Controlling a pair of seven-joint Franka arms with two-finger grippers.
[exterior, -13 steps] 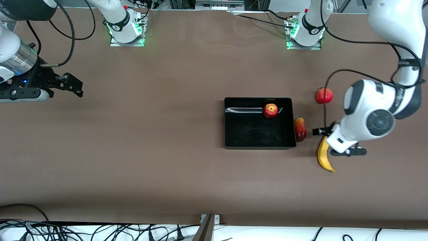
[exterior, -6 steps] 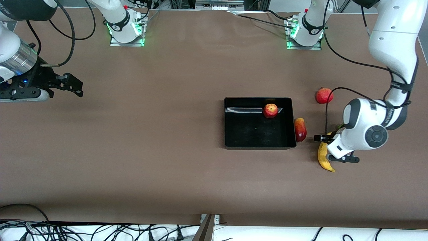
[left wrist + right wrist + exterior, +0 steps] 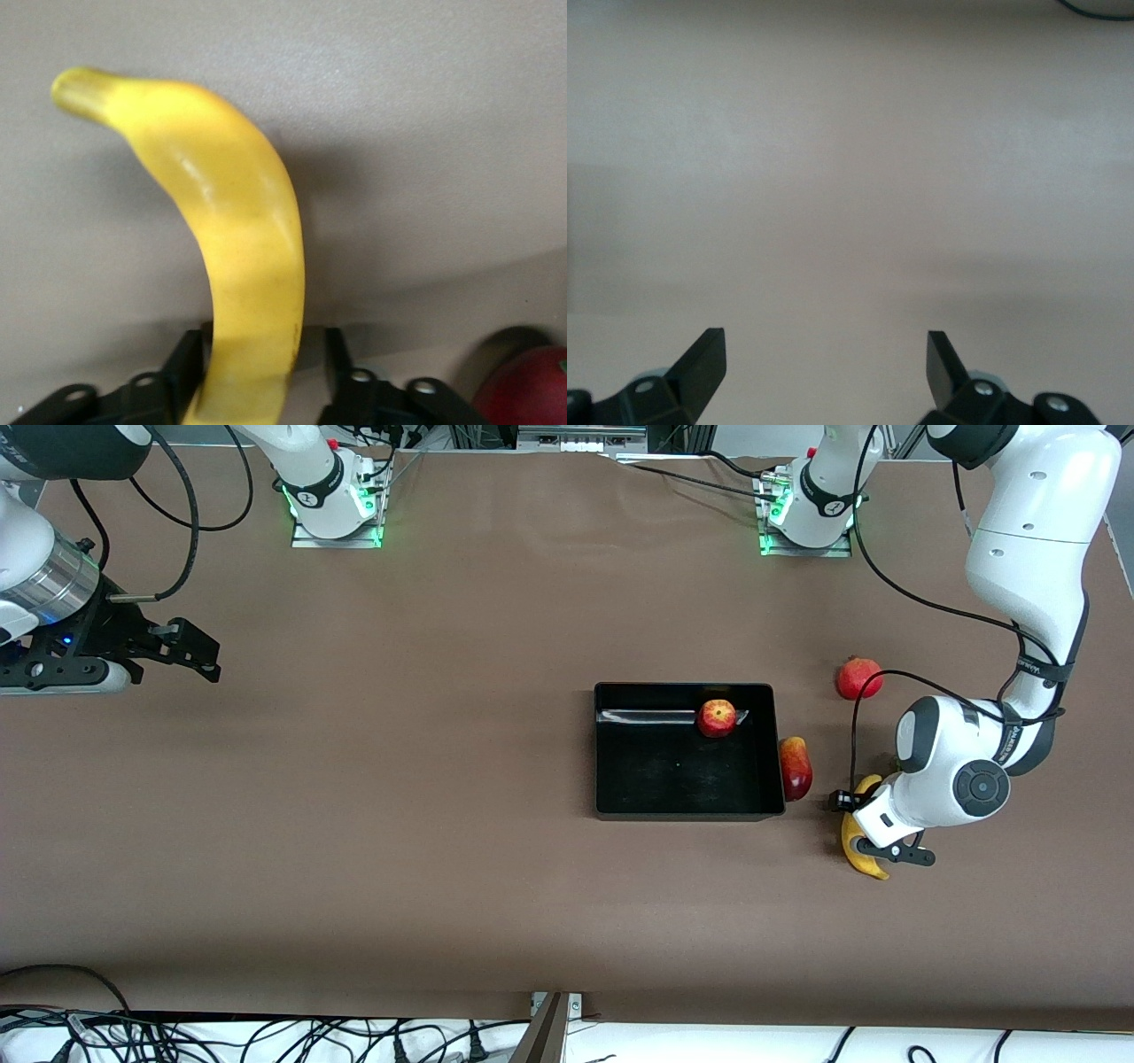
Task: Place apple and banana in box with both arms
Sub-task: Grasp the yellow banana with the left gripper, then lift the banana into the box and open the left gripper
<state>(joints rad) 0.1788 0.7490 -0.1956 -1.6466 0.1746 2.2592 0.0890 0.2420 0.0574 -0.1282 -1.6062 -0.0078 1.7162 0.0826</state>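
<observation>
The yellow banana lies on the table, beside the box toward the left arm's end. My left gripper is down over it, fingers on either side of the banana. One finger lies against the peel, the other stands a small gap off. The left gripper is open but narrowed. The apple sits inside the black box, near its wall closest to the robots' bases. My right gripper waits open over bare table at the right arm's end, and the right gripper has nothing between its fingers.
An elongated red-yellow fruit rests against the outside of the box's wall, between the box and the banana; the red-yellow fruit also shows in the left wrist view. A round red fruit lies farther from the front camera than the banana.
The left arm has come down onto the banana and its fingers have narrowed round it. The right arm, the apple and the box have not moved.
</observation>
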